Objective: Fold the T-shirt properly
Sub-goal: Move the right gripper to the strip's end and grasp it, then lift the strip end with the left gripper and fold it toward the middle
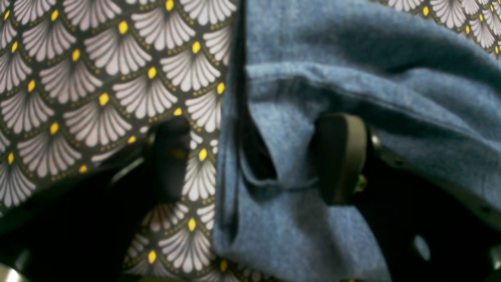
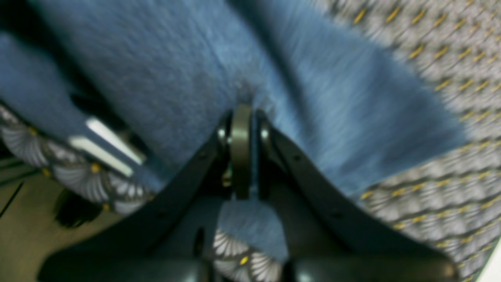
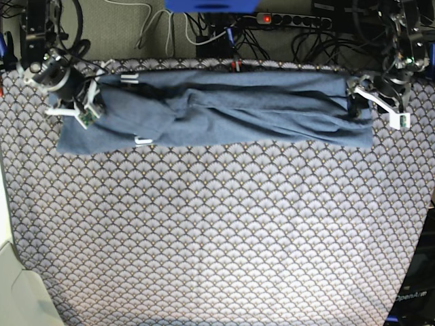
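The right gripper [image 2: 241,150] is pinching the T-shirt [image 3: 217,109] at its 9 o'clock end, while the left gripper [image 1: 254,156] is straddling the 3 o'clock hem with fingers spread.

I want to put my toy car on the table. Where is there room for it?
The big stretch of patterned table covering in front of the T-shirt is bare, right down to the near edge. The far edge is crowded: the shirt lies stretched along it, with the right gripper at one end and the left gripper at the other.
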